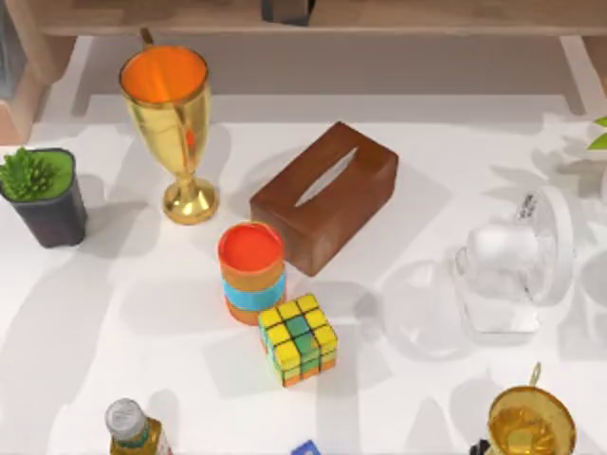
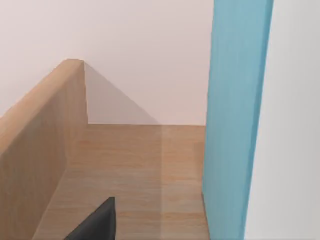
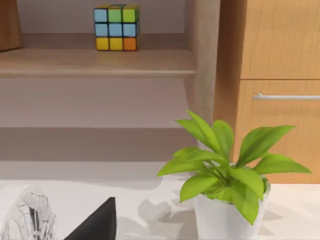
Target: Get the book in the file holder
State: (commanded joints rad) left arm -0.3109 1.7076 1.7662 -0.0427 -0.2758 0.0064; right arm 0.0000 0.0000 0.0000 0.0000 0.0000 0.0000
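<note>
The book and the file holder are out of view. In the left wrist view a tall blue upright panel [image 2: 235,120] stands beside a wooden shelf compartment [image 2: 130,170]; I cannot tell what it belongs to. A dark part of my left gripper [image 2: 95,226] shows low in that view, above the shelf floor. A dark part of my right gripper [image 3: 95,222] shows above the white table, near a wire fan [image 3: 25,215] and a leafy white-potted plant [image 3: 225,175].
On the table stand a gold trophy [image 1: 171,114], a brown tissue box [image 1: 327,194], an orange cup [image 1: 251,270], a Rubik's cube [image 1: 299,338], a dark-potted plant [image 1: 43,194], a white fan [image 1: 517,265], a bottle [image 1: 133,427] and a second trophy [image 1: 531,422]. Another cube [image 3: 116,27] sits on a shelf.
</note>
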